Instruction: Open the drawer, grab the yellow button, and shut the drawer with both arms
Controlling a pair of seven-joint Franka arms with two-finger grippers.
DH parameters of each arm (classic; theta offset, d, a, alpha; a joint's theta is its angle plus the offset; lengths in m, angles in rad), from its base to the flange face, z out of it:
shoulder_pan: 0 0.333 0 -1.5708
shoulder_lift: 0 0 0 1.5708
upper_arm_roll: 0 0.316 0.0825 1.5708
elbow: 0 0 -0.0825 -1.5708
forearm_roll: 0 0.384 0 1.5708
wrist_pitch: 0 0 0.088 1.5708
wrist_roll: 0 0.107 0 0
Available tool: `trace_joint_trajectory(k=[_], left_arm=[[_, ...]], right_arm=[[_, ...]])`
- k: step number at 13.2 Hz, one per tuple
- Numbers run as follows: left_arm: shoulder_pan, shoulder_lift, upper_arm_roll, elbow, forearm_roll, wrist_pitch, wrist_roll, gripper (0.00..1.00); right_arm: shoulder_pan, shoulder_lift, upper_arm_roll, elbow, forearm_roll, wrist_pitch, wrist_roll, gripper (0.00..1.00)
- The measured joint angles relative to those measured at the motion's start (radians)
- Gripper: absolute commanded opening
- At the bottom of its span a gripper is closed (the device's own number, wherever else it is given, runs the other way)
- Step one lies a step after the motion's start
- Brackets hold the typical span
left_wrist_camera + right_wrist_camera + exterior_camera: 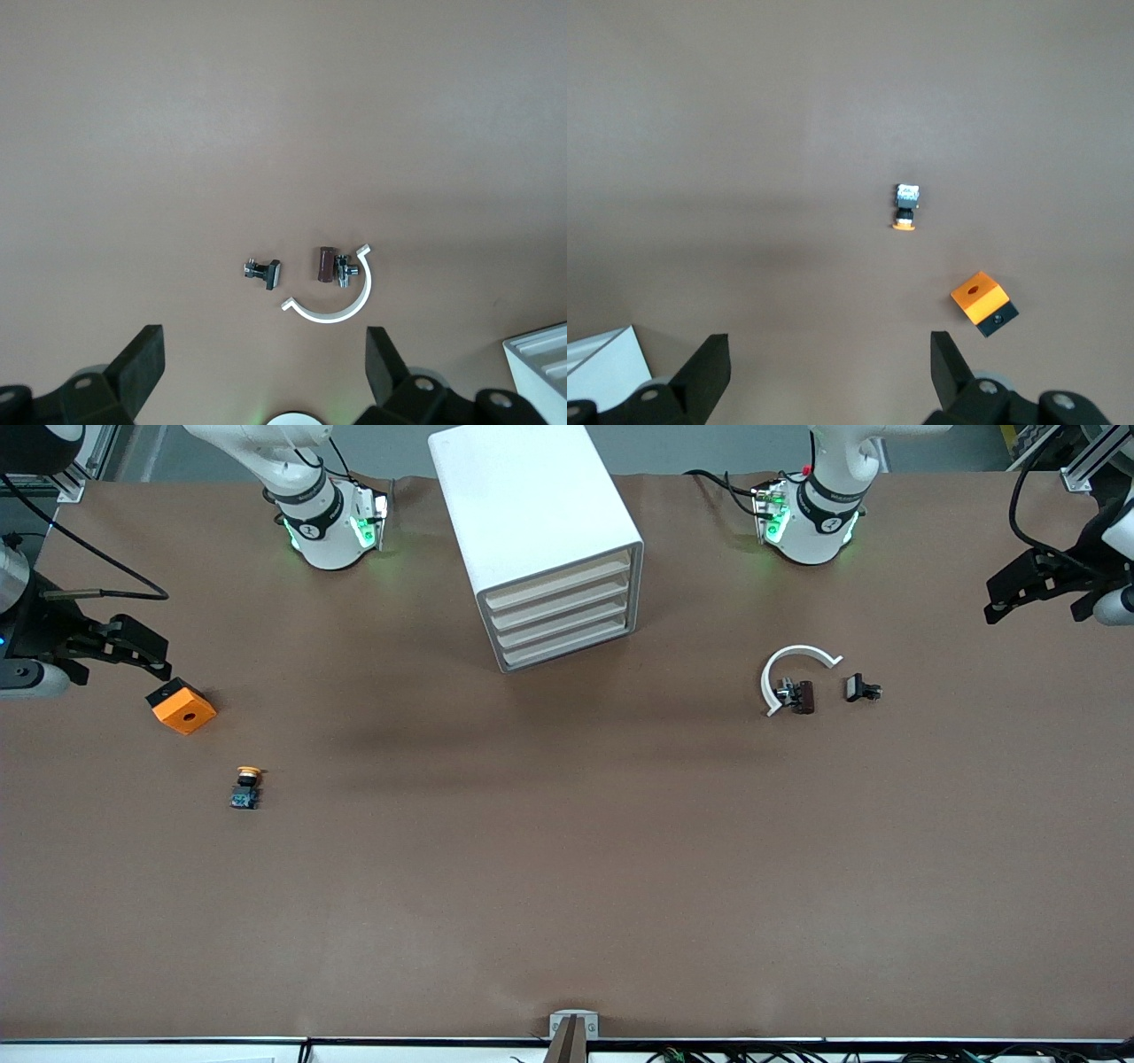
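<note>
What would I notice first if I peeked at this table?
Probably the big white cabinet with four closed drawers, standing mid-table between the two arms' bases. Next, the bright orange block with a hole near the right arm's end of the table, and the tiny yellow-capped button lying nearer the front camera than it. Toward the left arm's end lies a white arc beside small dark parts.

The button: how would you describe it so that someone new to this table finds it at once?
Start at the white cabinet and go toward the right arm's end of the table, to the orange block. The button lies nearer the front camera than it: tiny, with a round yellow-orange cap on a black body, no hole.
</note>
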State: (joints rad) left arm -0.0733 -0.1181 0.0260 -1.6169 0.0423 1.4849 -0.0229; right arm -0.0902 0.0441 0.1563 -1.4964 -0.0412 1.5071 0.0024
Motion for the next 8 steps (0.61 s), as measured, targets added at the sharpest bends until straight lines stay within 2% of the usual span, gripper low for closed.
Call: trace_joint_trajectory(k=[8], left_arm=[[0.017, -0.030, -0.062, -0.050, -0.067, 0.011, 0.014, 1.00]], right_arm=[[0.000, 0.000, 0.000, 0.037, 0.000, -0.020, 0.000, 1.00]])
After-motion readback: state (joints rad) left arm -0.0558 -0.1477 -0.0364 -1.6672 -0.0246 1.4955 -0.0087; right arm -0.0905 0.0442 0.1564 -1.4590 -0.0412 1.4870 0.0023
